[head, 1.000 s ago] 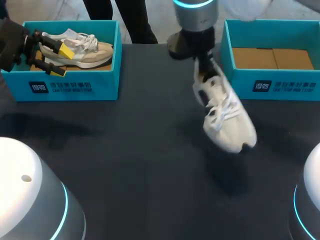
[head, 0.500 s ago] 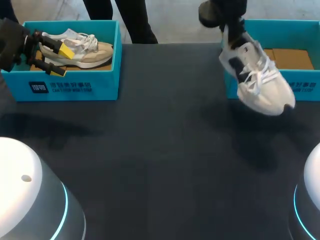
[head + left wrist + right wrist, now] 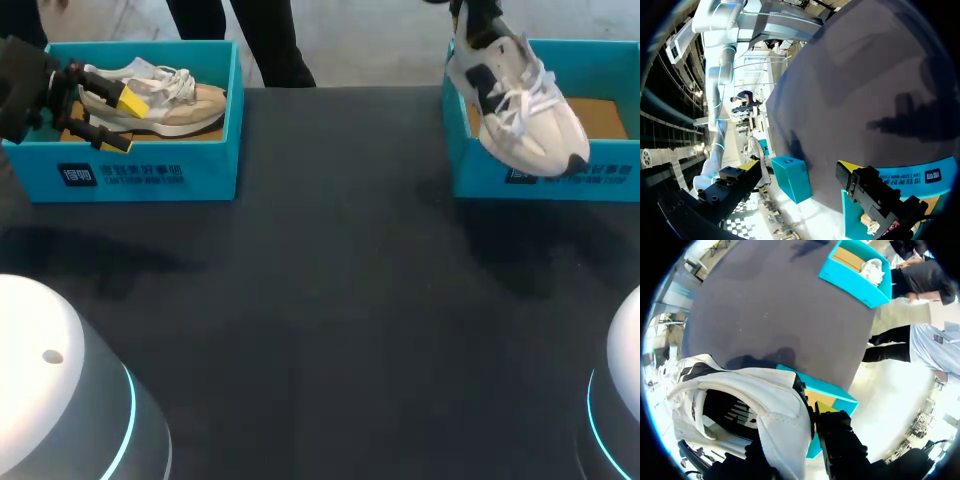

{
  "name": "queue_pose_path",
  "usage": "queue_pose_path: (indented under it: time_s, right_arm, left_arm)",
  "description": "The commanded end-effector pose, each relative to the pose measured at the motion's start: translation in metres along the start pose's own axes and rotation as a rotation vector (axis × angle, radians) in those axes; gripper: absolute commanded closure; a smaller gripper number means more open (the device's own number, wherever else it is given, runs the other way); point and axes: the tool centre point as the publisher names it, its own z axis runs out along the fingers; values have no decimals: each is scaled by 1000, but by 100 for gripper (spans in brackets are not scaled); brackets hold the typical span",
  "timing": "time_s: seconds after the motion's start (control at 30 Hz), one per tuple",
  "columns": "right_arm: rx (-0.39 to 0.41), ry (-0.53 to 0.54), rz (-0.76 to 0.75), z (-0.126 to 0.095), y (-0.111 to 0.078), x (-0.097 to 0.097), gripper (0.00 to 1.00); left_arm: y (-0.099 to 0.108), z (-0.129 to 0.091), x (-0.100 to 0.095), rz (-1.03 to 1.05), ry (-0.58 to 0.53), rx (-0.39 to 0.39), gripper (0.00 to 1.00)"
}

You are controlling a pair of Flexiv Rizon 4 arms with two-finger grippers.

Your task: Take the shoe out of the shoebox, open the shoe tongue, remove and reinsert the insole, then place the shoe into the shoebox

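The head view and the right wrist view show you the right end effector (image 3: 810, 417) gripping the white shoe (image 3: 520, 110) at its heel, over the right shoebox (image 3: 480, 180). The left shoebox (image 3: 150, 175) contains a beige shoe (image 3: 170, 105). The left end effector (image 3: 122, 120) stands open above it.

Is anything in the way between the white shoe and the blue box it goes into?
Nothing visible is. The right shoebox shows only its bare brown floor, and the white shoe hangs over its front left corner.
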Motion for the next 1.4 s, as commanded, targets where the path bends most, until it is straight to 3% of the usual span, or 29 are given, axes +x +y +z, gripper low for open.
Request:
queue_pose_path:
  time_s: [0.03,0.6,0.67,0.7,0.8,0.97,1.17,1.4]
  right_arm:
    - [0,45,15,-1,-8,-21,100]
    - [0,45,15,-1,-8,-21,100]
    - [36,42,31,-3,-25,-29,100]
    - [42,26,43,-5,-42,-32,100]
    - [88,23,58,-9,-72,-32,100]
    - [98,5,56,-5,-122,-28,100]
    - [99,-3,56,7,-166,-21,100]
    - [95,10,45,25,-207,-30,100]
  left_arm:
    - [0,0,0,2,1,-1,0]
    - [0,0,0,2,1,-1,0]
    - [0,0,0,2,1,-1,0]
    - [0,0,0,2,1,-1,0]
    - [0,0,0,2,1,-1,0]
    - [0,0,0,2,1,-1,0]
    - [0,0,0,2,1,-1,0]
    - [0,0,0,2,1,-1,0]
